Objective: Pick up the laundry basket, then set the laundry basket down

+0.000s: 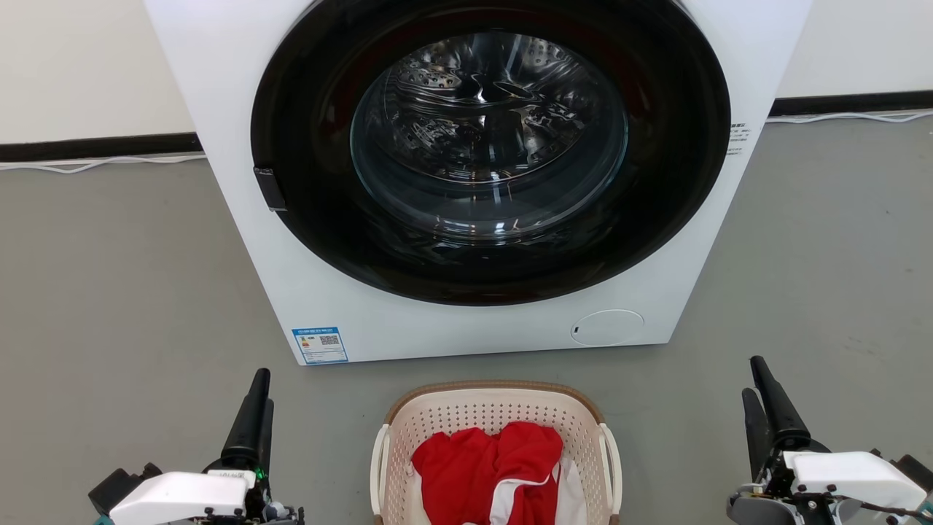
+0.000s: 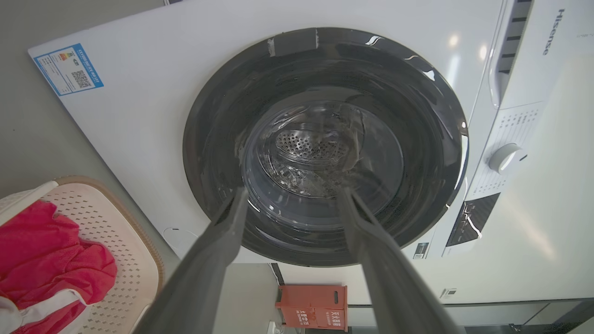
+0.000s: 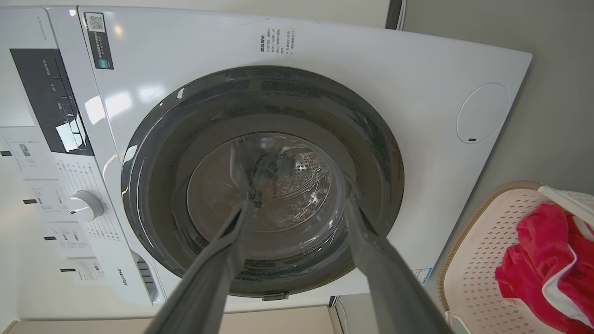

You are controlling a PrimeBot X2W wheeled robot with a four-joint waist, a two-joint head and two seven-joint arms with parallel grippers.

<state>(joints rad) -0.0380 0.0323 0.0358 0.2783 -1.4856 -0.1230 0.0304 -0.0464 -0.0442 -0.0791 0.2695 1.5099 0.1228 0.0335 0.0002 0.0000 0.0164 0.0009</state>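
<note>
- Left gripper (image 2: 293,192): fingers seen spread wide in its wrist view, nothing held between them; found at lower left of the head view.
- Right gripper (image 3: 300,204): likewise spread wide and empty; lower right of the head view.
- Laundry basket (image 1: 437,419): set on the grey floor (image 1: 131,292) at bottom centre, between the grippers, touched by neither.
- Red garment (image 1: 488,467) noted inside the basket.
- Washing machine (image 1: 240,109) recorded just beyond, upper centre.

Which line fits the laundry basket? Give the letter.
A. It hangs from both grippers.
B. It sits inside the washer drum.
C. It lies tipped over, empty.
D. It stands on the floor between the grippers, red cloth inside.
D: the laundry basket stands upright on the floor before the washing machine, red cloth in it, left gripper and right gripper off to either side, clear of it.
</note>
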